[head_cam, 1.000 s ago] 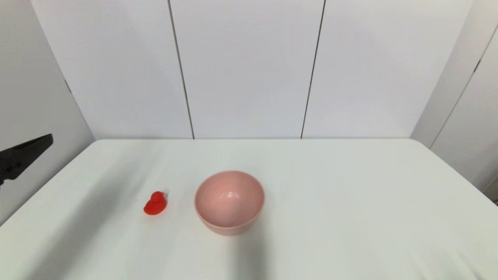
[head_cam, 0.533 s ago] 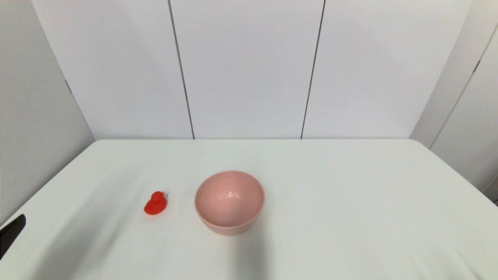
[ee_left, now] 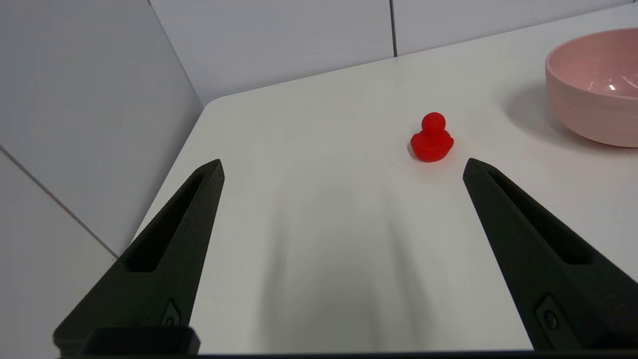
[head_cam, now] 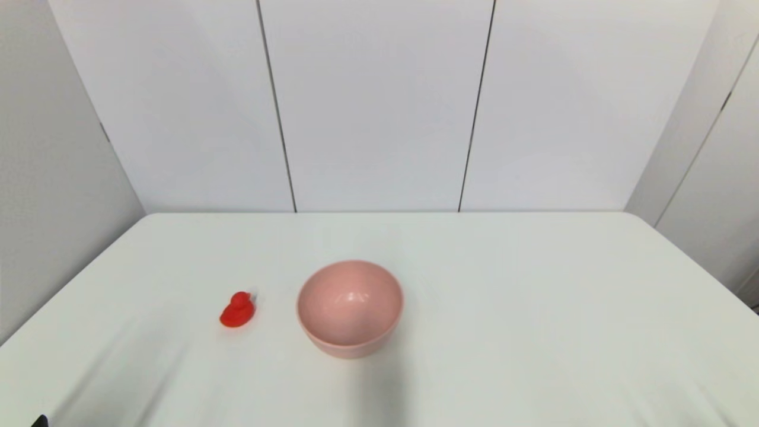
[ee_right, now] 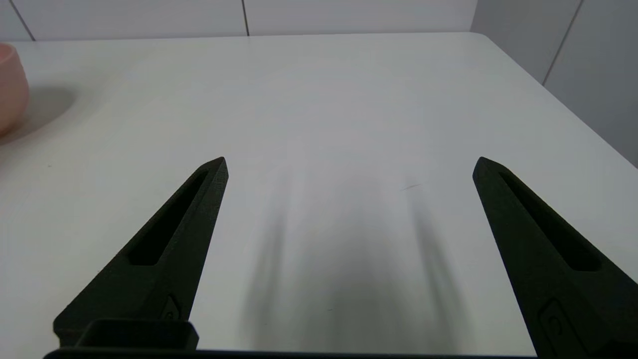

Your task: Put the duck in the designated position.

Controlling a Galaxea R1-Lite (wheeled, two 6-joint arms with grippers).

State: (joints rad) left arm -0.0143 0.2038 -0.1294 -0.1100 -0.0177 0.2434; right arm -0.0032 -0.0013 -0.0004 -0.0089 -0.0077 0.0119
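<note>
Although both tools sit above the near edge of the table (head_cam: 533,308), only the left tool (ee_left: 343,167) has the task's thing ahead of it. Its two black fingers (ee_left: 164,249) are spread wide and hold nothing. Well ahead of and below its fingertips, and off toward the inner finger, the duck (ee_left: 431,138) stands upright on the bare table, apart from everything. Farther on that same side is the pink bowl (ee_left: 593,94), near the duck but not touching it.

The right tool (ee_right: 350,164) is likewise wide open and empty, with only table surface between and beyond its fingers; a sliver of the bowl's wall shows far off to its inner side.

By its look the duck is light, glossy and probably a little squashy, so it may slip or pop out from between hard fingers. The broad lower body looks the best place to take hold, low and across its sides; the small round head offers little.

From the left wrist the duck is seen from behind, so its beak is hidden. In the head view only a dark speck at the bottom left corner hints at the left arm, and the right arm is out of that view. No marked spot for the duck can be made out; the bowl seems the likely target.
</note>
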